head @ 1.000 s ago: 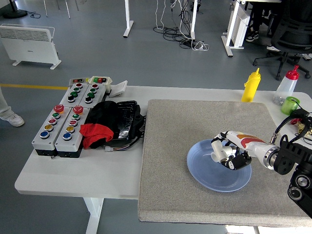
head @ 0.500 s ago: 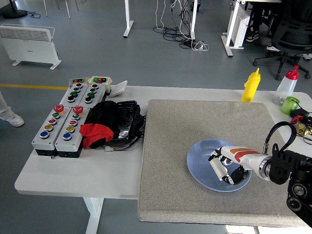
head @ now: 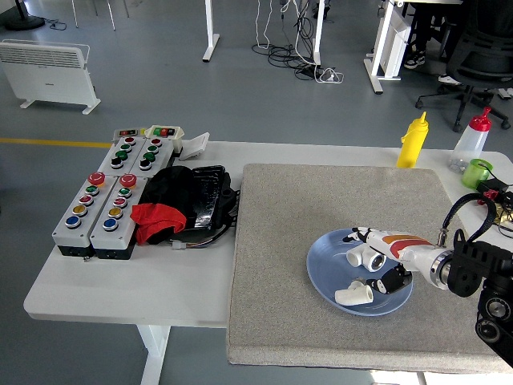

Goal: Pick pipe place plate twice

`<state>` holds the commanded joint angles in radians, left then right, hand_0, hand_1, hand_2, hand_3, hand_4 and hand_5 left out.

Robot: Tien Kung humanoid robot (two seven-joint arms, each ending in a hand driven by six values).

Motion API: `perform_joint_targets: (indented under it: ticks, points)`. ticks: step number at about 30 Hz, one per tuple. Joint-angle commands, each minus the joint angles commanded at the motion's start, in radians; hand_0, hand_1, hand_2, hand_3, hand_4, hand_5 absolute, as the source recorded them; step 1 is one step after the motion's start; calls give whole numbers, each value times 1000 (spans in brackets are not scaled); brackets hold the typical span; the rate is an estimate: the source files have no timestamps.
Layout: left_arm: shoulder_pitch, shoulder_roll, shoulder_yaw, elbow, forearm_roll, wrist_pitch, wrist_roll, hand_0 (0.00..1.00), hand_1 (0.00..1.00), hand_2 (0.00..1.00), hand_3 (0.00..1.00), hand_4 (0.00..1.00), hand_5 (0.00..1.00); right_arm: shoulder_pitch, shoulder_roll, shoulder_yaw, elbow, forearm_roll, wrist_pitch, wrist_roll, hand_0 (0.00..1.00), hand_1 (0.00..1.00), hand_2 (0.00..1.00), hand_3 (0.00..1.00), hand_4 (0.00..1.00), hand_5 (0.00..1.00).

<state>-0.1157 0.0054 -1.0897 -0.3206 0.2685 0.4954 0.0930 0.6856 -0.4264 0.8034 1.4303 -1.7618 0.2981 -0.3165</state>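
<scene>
A blue plate [head: 325, 269] lies on the grey mat [head: 280, 241] at the right of the table. A white pipe piece [head: 354, 295] lies on the plate's near part. My right hand [head: 370, 258] hovers over the plate's middle, just behind and above the pipe. Its white and black fingers are loosely spread and hold nothing. The left arm is out of view.
Several grey button boxes [head: 100, 204] and a black and red bundle [head: 180, 204] sit on the left of the table. A yellow bottle [head: 413, 140], a red-capped bottle [head: 473, 140] and a green cup [head: 478, 172] stand at the back right.
My right hand lowered a white pipe piece into the plate, let it go and rose slightly. The pipe now lies free on the plate's near part.
</scene>
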Motion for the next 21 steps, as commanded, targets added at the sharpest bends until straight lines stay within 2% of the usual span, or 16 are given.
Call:
perform_joint_targets:
  ticks: [3,5,6,13,16,19,21]
  points:
    - [0,0,0,0,-1,0,-1,621,620,609,680,461,998,-3,3,11,-3,-10,-37,5,963,922,998,938,732,190]
    - [-1,0,1,0,-1,0,-1,621,620,609,680,461,998,-7,4,24,-5,-21,-81,5,963,922,998,938,732,190]
    - [-1,0,0,0,-1,0,-1,621,620,607,679,460,998,-8,5,27,-6,-23,-87,5,963,915,998,934,743,217]
    - [-4,0,0,1,1,-1,-1,621,620,607,679,461,998,-29,10,102,-15,10,-161,35,955,905,998,939,741,226]
    - [-5,0,-1,1,3,-1,-1,621,620,607,679,461,998,-52,21,152,-27,74,-232,67,955,905,998,939,741,226]
    - [-5,0,-3,1,5,-2,0,621,620,607,679,461,998,-92,39,224,-51,189,-336,132,925,892,994,924,713,222]
    - [-5,0,-3,1,6,-2,0,621,620,607,679,461,998,-103,44,244,-56,261,-366,152,925,892,994,924,713,222]
